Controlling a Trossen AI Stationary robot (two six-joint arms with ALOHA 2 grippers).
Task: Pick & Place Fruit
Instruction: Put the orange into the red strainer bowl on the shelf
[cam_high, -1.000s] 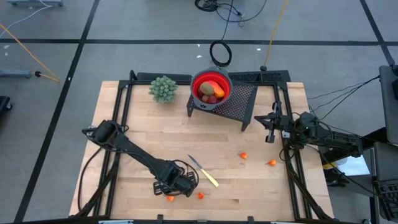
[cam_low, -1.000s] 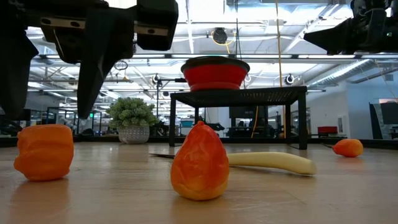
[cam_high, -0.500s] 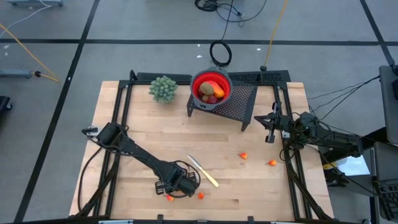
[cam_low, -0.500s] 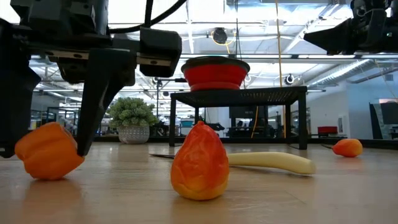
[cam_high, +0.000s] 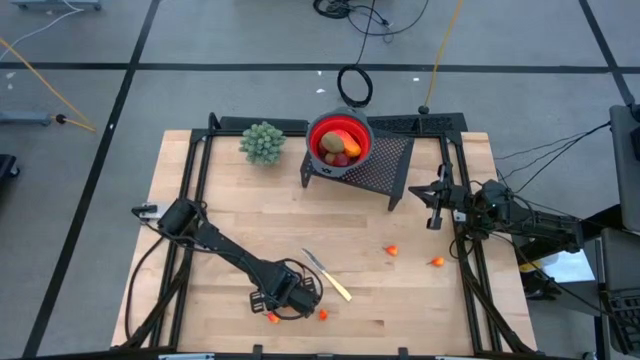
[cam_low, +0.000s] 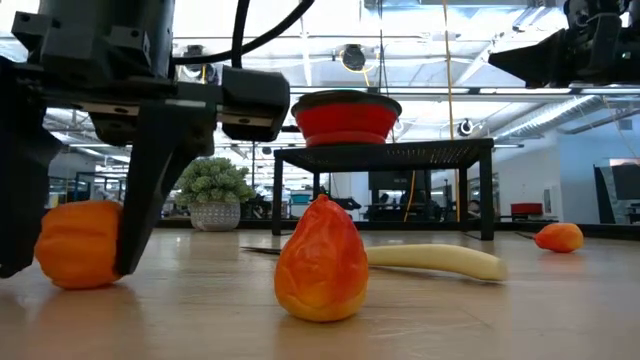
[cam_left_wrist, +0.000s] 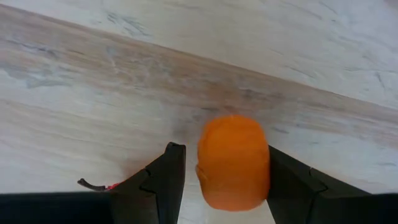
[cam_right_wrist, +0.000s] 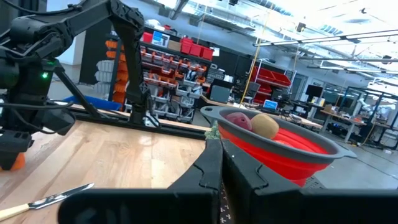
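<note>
My left gripper (cam_high: 272, 314) stands over the table near its near edge, pointing down and open. Its fingers straddle a small orange fruit piece (cam_left_wrist: 233, 162), which also shows in the low view (cam_low: 80, 243) resting on the wood. A second orange-red piece (cam_low: 320, 262) sits just to its right (cam_high: 323, 314). Two more orange bits (cam_high: 393, 250) (cam_high: 437, 262) lie toward the right. The red bowl (cam_high: 338, 143) sits on a black mesh rack and holds brown and dark red fruit. My right gripper (cam_high: 433, 206) waits shut by the right edge. My left gripper comes at the orange piece from above, fingers pointing down. One finger (cam_left_wrist: 292, 180) lies against the piece's side (cam_left_wrist: 264, 158). The other finger (cam_left_wrist: 168, 180) stands a narrow gap away from it. The piece rests on the table between them.
A slim knife with a pale handle (cam_high: 328, 275) lies just beyond the left gripper (cam_low: 430, 260). A small green plant (cam_high: 263, 142) stands at the far left beside the black mesh rack (cam_high: 385, 165). Bare wood stretches across the table's middle and left.
My left gripper has come down around the orange piece until its fingertips reached the table. A finger nudged the piece, which tipped over briefly, then settled upright again, shifted slightly toward the second piece.
</note>
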